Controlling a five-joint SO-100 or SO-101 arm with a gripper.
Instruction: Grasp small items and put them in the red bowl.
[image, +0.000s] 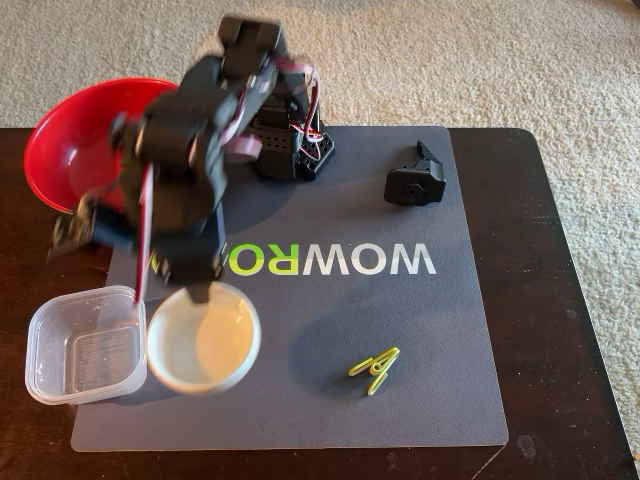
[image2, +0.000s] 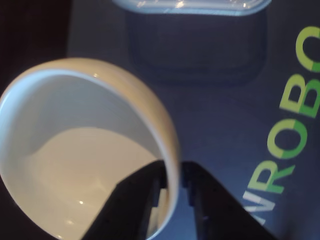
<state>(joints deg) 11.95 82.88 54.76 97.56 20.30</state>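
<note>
Right now the claw (image2: 172, 187) straddles the rim of the small white dish (image2: 75, 165), one finger inside the dish and the other outside above the mat; in the wrist view the two fingers sit close against the thin wall, pinching it. The dish holds nothing but the finger tip and is held up above the grey mat (image: 400, 400), near the mat's lower left in the fixed view. Just beside it on the left in the fixed view stands the clear square tub (image: 80, 345), also empty, hanging partly off the mat's left edge onto the dark bench (image: 570, 250). The red bowl (image: 70, 140) sits at the upper left in the fixed view, on the bench's far left corner, partly hidden by the blurred black arm (image: 190, 150); the part of its inside that shows is bare. The yellow clip pair (image: 375, 367) lies flat on the mat, right of the dish and well apart from it, its long axis running from lower left to upper right. One black printed part (image: 416, 180) rests near the mat's upper right corner, too dark to tell which way it points. White and green lettering (image: 335, 260) runs across the mat, upside down in the fixed view.
</note>
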